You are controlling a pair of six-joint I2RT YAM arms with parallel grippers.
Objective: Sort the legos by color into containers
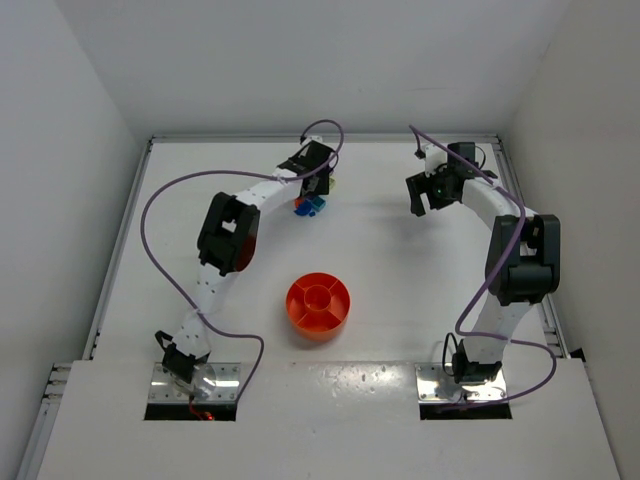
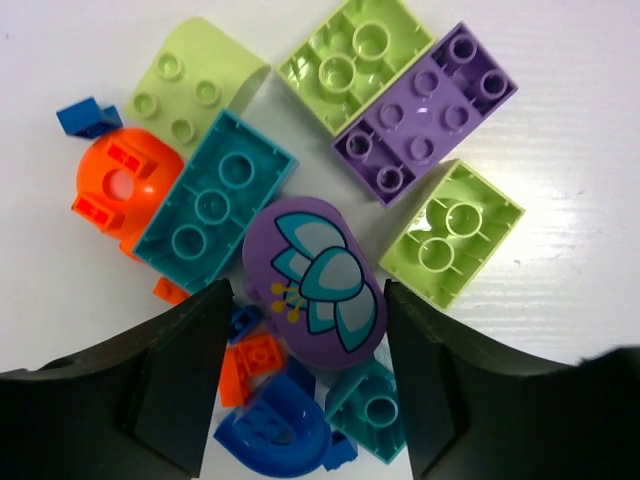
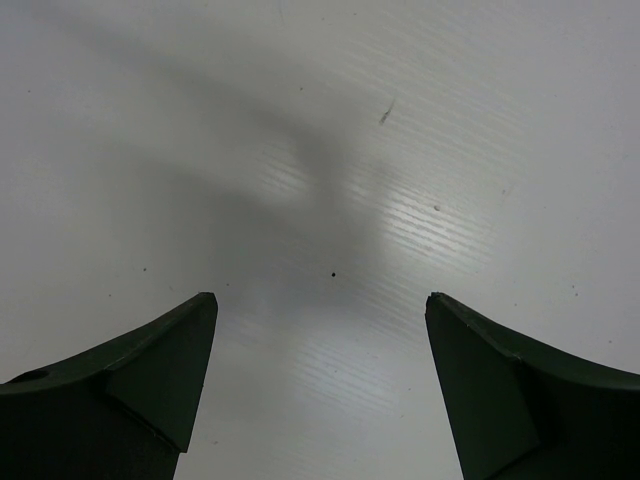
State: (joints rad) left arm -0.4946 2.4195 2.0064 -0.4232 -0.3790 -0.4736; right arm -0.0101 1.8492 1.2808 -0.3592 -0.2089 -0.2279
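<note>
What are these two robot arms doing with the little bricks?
The left fingers are open over a pile of mixed-colour legos, set either side of a purple oval piece with a flower print. The right fingers are open over the white table. The orange tray looks empty, so no sorting shows yet.

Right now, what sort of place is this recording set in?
Probably a lab robot cell: white table, plain white panels around it, two arms bolted at its near edge, with legos and an orange tray.

Legos lie behind the tray (well apart); left gripper over them; right gripper off rightward.
</note>
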